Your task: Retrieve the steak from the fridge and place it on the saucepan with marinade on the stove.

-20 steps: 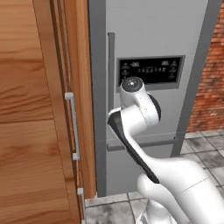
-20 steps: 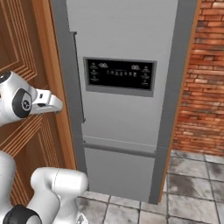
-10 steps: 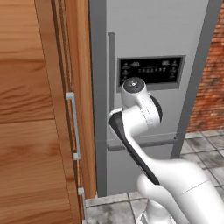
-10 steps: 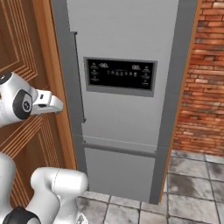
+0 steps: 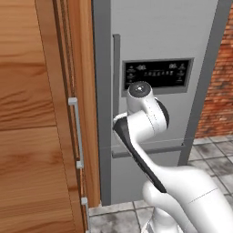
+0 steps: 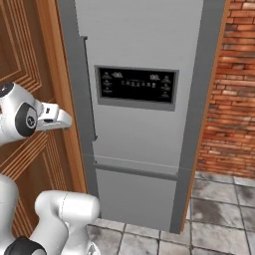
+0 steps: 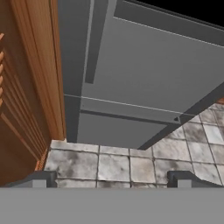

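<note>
Item 1, fridge: I see a tall grey steel unit with its door shut, seated between a wooden cabinet at its 9 o'clock and a red brick wall at its 3 o'clock. A seam line crosses the front below the panel, with a lower drawer front beneath it.

Item 2, dispenser panel: black, rectangular, set in the upper door front, with small pale markings I cannot read.

Item 3, fridge handle: long, vertical, grey, at the door's left edge, just beside the cabinet side. In the hand view its lower end sits near 11 o'clock.

Item 4, cabinet handle: slim metal bar, upright, on the wooden door.

Item 5, gripper: I read its jaws as spread wide, with nothing between them; the two dark fingertips stand far apart at 6 o'clock of the hand view, aimed at the fridge's lower front and the grey floor tiles.

Item 6, arm: white, bent in front of the fridge, apart from the handle.

Item 7, steak: I cannot tell where it is with the fridge door closed.
</note>
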Controlling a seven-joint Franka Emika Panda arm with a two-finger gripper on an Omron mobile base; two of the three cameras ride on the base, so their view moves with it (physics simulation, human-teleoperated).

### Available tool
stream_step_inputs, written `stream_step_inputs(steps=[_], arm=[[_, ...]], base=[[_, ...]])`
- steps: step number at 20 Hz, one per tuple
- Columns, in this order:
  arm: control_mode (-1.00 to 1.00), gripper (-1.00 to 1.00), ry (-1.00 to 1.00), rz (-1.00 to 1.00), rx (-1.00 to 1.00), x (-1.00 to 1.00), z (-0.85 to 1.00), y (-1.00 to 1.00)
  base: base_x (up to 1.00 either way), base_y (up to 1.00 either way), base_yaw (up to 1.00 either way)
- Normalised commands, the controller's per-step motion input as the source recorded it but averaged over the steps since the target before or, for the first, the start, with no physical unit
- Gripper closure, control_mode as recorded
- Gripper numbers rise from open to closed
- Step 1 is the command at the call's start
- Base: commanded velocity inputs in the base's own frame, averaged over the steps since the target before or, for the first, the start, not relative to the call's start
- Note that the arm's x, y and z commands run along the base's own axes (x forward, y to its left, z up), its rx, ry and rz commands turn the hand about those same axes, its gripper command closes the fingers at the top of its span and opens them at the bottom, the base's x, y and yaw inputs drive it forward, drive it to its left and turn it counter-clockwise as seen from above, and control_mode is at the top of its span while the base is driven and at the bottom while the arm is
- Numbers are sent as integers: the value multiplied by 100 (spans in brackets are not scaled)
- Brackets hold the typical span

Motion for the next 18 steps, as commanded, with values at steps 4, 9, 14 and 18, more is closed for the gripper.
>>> stream_step_inputs(steps=[4, 9, 14, 18], arm=[[100, -100, 0, 0, 0, 0, 0, 0], [-100, -100, 3, 0, 0, 39, 0, -4], [-100, -100, 5, 9, 3, 26, 10, -4], [-100, -100, -7, 8, 10, 0, 31, 0]], base=[[38, -5, 0], [26, -6, 0], [0, 0, 0], [0, 0, 0]])
